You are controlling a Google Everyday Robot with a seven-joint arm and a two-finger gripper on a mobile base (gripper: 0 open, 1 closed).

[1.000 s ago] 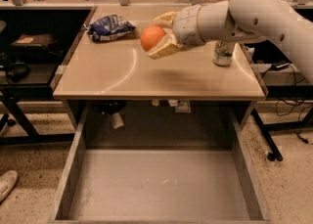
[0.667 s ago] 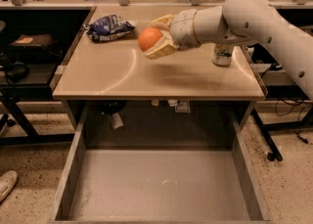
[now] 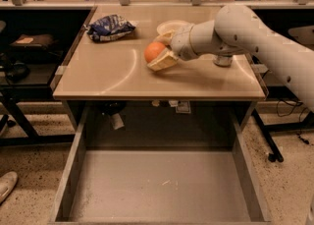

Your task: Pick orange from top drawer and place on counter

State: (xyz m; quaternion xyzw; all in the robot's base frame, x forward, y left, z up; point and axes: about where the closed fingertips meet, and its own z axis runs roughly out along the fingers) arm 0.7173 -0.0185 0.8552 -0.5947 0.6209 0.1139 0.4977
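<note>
The orange (image 3: pixel 153 51) is a small round fruit held between the cream-coloured fingers of my gripper (image 3: pixel 162 50), low over the middle of the beige counter (image 3: pixel 113 74). I cannot tell if it touches the counter. My arm reaches in from the right. The top drawer (image 3: pixel 162 184) stands pulled out below the counter's front edge, its flat grey bottom bare.
A blue crumpled chip bag (image 3: pixel 110 27) lies at the counter's back left. A white bowl (image 3: pixel 171 25) sits behind my gripper. A metal can (image 3: pixel 223 60) stands behind my arm on the right. Dark desks flank both sides.
My gripper has moved the orange down and a little toward the front of the counter, closer to the surface.
</note>
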